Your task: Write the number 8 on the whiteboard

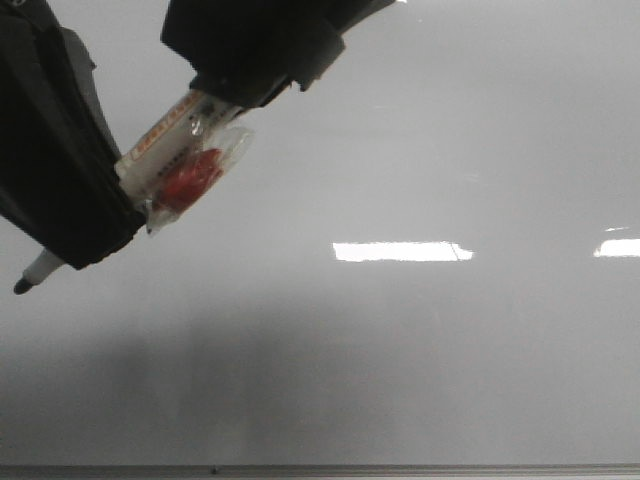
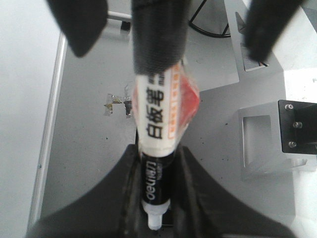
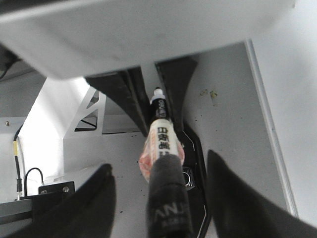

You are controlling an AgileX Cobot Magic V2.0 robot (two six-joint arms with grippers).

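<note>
The whiteboard (image 1: 420, 350) fills the front view, and no black marker line and no number 8 shows on it. My left gripper (image 1: 80, 240) is shut on a whiteboard marker (image 1: 165, 135) near its tip (image 1: 22, 285), which hangs high over the board at the left. In the left wrist view its fingers (image 2: 131, 173) clamp the black barrel (image 2: 156, 173). A red lump in clear plastic (image 1: 190, 178) is strapped to the marker. My right gripper (image 3: 161, 168) is open, its fingers apart on either side of the black sleeve (image 3: 166, 198) at the marker's rear end.
Bright glare patches (image 1: 400, 251) lie on the board. A grey metal edge strip (image 1: 400, 469) runs along the board's near edge. The left wrist view shows grey table, a tape scrap (image 2: 116, 105), metal brackets (image 2: 257, 144) and a black cable (image 2: 208, 22).
</note>
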